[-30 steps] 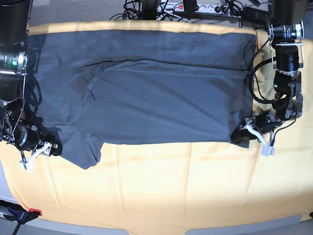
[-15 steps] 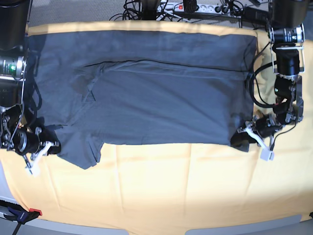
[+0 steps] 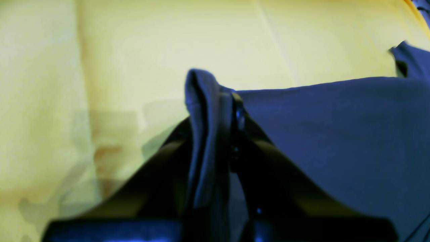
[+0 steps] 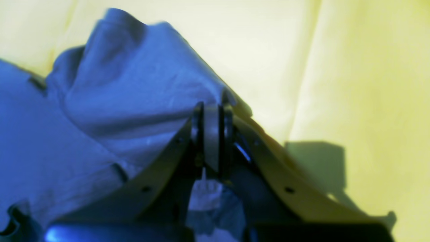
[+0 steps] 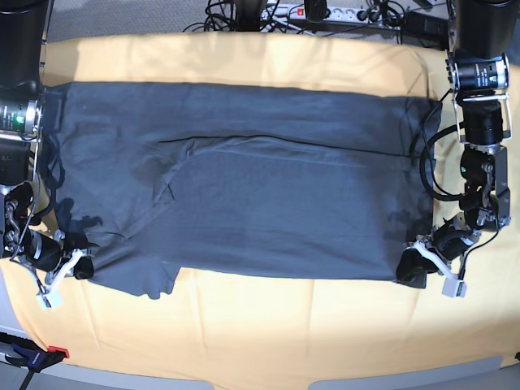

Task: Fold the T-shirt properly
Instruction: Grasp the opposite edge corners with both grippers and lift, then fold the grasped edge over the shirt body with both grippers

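The dark slate-grey T-shirt [image 5: 244, 187] lies spread flat across the yellow cloth in the base view, its top strip folded down. My left gripper [image 5: 416, 264] is shut on the shirt's near right corner; in the left wrist view a pinched ridge of grey fabric [image 3: 206, 111] stands between the fingers [image 3: 238, 117]. My right gripper [image 5: 75, 266] is shut on the shirt's near left corner by the sleeve; the right wrist view shows the bunched fabric [image 4: 134, 87] meeting the closed fingertips [image 4: 212, 134].
The pale yellow cloth [image 5: 284, 341] covers the table, with a wide bare band along the near edge. Cables and a power strip [image 5: 325, 12] lie behind the far edge. A clamp [image 5: 36, 353] sits at the near left corner.
Both grippers have pulled toward the near edge, dragging the whole T-shirt with them. A band of yellow cloth now shows behind the shirt's far edge.
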`<state>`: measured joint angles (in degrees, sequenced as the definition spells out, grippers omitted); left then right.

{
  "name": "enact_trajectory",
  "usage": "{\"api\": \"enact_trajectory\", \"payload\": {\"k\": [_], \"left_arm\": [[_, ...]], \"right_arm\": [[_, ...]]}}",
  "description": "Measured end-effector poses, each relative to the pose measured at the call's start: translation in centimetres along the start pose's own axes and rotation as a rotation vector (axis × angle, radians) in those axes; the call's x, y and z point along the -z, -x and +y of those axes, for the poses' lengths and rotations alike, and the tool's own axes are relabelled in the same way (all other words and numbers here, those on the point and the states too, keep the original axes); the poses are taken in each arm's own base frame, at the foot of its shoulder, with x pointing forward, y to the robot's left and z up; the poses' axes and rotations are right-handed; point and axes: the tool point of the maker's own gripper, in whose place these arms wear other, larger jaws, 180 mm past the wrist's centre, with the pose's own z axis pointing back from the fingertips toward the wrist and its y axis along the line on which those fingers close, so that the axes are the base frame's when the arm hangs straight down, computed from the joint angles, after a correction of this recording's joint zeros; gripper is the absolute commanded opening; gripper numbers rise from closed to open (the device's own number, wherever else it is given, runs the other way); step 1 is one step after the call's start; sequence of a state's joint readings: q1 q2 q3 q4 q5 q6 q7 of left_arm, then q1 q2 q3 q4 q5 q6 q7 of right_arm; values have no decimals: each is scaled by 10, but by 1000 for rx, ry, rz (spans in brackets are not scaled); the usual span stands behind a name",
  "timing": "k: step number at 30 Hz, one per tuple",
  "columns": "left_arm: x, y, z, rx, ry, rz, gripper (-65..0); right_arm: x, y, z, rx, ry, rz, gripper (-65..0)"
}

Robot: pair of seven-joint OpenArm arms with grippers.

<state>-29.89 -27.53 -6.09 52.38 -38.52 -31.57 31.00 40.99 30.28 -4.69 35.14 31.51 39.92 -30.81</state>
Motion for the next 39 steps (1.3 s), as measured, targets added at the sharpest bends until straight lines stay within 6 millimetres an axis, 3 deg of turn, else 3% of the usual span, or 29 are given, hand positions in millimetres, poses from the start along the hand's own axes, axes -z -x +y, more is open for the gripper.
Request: {"api": "enact_trajectory", "payload": {"k": [5,12,18,21,28,34,39], "left_arm": [[0,0,-12,35,61,-3,-650],[-4,4,-39,-63,217,28,-650],[-13,4,-45,-128,276,57,-650],[-19,9,-54,-162,331,109,-650],[-32,13,-82,-162,450,159,-650],[-52,10,-96,-35,469,174,-650],[-70,21,-102,43,470,214,-650]], "right_arm": [[-3,-23,0,-10,-2,-34,-650],[-7,-8,21,63,-91,84,-650],[-23,-26,31,75,-159,72,-650],[-31,-16,31,91,-180,78,-650],[-49,42,42,-38,-171,167,-650],[-74,44,58,-205,-173,150,-650],[-84,51,45,-227,-139,183,-650]]}}
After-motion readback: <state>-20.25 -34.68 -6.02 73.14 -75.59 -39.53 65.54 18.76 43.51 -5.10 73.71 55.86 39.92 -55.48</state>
